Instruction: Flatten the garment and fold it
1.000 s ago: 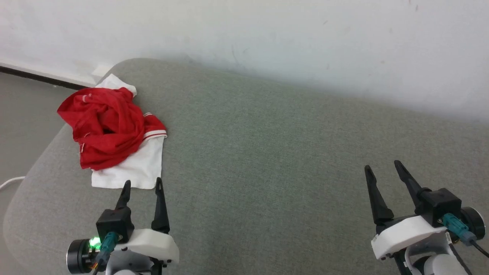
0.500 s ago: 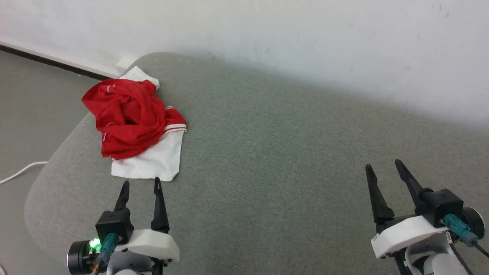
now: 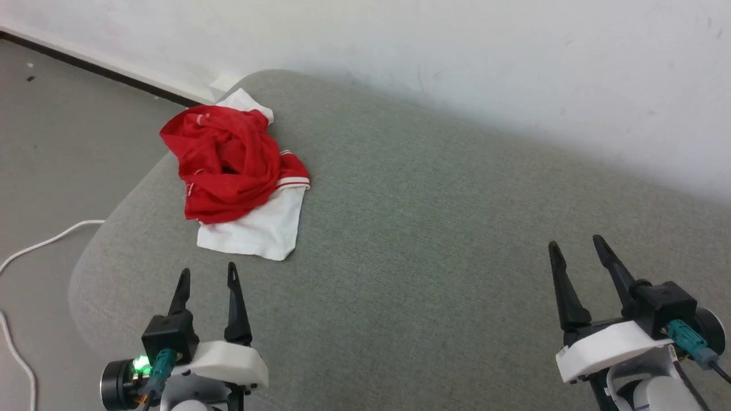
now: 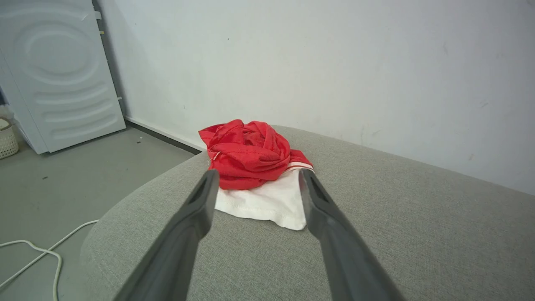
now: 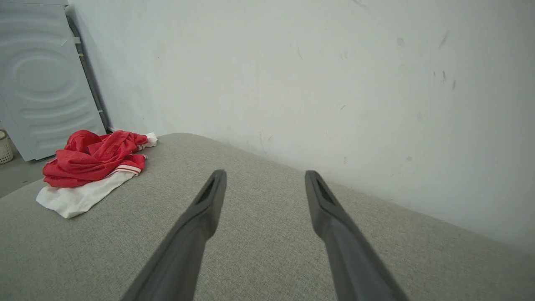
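Observation:
The garment lies crumpled in a red heap with a white sleeve spread toward me, near the far left corner of the grey cushioned surface. It also shows in the left wrist view as garment and in the right wrist view as garment. My left gripper hovers open just short of the white sleeve, nothing between its fingers. Far to the right, my right gripper stands open over bare cushion, well away from the cloth.
A white wall runs along the cushion's far edge. The cushion's rounded left edge drops to a grey floor, where a white cable lies. A white appliance door stands at the far left.
The head camera has turned left, so the garment and cushion sit further right in the picture. Both grippers stay open and hold the same places in the frame.

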You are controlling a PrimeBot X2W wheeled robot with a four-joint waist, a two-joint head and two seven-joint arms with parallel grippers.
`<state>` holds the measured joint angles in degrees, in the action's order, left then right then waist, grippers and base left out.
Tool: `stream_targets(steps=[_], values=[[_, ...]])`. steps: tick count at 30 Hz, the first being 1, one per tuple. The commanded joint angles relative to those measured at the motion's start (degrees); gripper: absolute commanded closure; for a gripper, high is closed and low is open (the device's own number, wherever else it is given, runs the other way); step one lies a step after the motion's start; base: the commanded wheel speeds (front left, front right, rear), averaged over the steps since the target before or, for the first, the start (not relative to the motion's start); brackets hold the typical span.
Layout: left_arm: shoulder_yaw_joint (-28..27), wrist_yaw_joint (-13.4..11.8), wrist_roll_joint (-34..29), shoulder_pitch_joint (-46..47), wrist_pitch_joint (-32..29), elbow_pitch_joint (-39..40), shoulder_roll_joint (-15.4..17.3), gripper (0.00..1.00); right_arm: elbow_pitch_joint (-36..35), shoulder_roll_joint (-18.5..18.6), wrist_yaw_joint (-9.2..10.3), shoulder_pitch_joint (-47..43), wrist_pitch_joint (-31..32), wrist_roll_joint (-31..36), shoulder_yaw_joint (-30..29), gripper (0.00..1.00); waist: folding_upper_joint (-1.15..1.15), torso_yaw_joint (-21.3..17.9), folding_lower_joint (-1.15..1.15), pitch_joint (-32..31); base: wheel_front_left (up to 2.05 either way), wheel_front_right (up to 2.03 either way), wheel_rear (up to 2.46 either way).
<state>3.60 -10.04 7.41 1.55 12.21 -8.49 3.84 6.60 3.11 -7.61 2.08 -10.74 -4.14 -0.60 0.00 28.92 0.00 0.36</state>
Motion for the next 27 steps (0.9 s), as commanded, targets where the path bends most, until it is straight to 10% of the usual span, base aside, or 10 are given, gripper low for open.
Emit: stream_targets(steps=[1,27], values=[[0.14,-0.56,0.56,0.78,0.8,-0.41,0.3,0.0,0.39,-0.2,0.1,0.94,-0.68,-0.56,-0.21,0.0,0.0,0.99,0.0,-0.06,0.0,0.0,0.0],[0.0,-1.18,3.54,4.68,2.79,-1.74,0.23,0.0,-0.87,-0.24,0.12,0.28,-0.61,0.67,-2.39,0.0,0.0,9.94,0.0,2.49,0.0,0.0,0.0]])
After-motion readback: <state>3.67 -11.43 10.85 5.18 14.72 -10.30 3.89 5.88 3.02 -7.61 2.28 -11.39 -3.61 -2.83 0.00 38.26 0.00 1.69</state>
